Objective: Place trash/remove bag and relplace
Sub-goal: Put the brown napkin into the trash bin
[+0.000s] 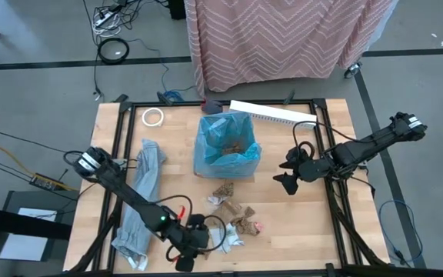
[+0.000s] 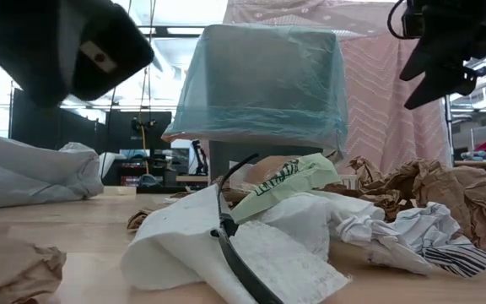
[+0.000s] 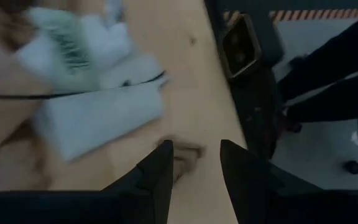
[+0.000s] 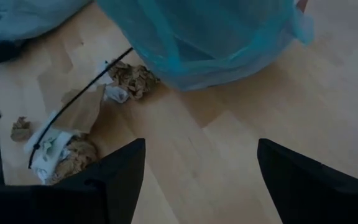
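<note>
The small bin lined with the blue bag [image 1: 225, 146] stands upright at mid table, with brown scraps inside. The trash [image 1: 233, 215], crumpled brown paper and white wrappers, lies on the wood in front of it. My left gripper [image 1: 184, 260] is open and low, close to the table's near edge, just left of the trash. In the left wrist view a small brown scrap [image 3: 185, 155] lies on the wood between the open fingertips of my left gripper [image 3: 194, 168]. My right gripper [image 1: 285, 181] hangs wide open above the table, right of the bin, with nothing between its fingers. My left gripper slants down toward the small brown scrap [image 3: 185, 155], which lies on the table below the fingers. The fingers do not touch it.
A pale grey bag [image 1: 141, 196] lies along the table's left side under my left arm. A tape roll [image 1: 153, 117] and a white strip [image 1: 271, 113] sit near the far edge. A thin black strap [image 2: 230, 236] lies across the white wrapper [image 2: 226, 253].
</note>
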`<move>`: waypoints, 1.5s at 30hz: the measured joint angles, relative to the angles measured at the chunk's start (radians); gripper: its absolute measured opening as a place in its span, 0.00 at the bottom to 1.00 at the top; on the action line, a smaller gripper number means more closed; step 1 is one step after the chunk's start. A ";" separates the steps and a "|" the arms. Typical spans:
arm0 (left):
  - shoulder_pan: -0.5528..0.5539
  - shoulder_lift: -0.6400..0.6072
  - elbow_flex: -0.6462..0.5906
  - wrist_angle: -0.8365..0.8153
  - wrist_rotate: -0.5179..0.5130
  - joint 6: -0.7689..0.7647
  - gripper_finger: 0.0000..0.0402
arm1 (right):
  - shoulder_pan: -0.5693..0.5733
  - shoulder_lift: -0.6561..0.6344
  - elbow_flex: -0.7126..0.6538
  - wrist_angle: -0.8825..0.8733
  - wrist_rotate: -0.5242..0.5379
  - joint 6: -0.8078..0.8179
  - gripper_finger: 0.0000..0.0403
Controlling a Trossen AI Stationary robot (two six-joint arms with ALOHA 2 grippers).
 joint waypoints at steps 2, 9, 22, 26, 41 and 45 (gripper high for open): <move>-0.010 0.024 0.000 0.029 0.000 0.001 0.35 | 0.000 0.004 0.000 0.006 0.000 0.001 0.74; -0.019 0.102 0.001 0.082 -0.061 0.026 0.35 | 0.000 0.024 0.000 0.015 0.001 0.002 0.74; 0.002 0.174 0.006 0.093 0.041 -0.090 0.09 | 0.000 0.055 0.000 0.055 -0.037 0.017 0.73; 0.025 0.135 0.000 0.041 0.069 -0.116 0.03 | 0.000 0.056 0.000 0.058 -0.039 0.035 0.72; 0.204 -0.344 -0.001 -0.264 -0.168 -0.002 0.01 | 0.000 0.055 0.000 0.088 -0.027 0.030 0.69; 0.287 -0.503 0.001 -0.177 -0.366 0.028 0.01 | 0.000 0.055 0.000 0.103 -0.019 0.025 0.69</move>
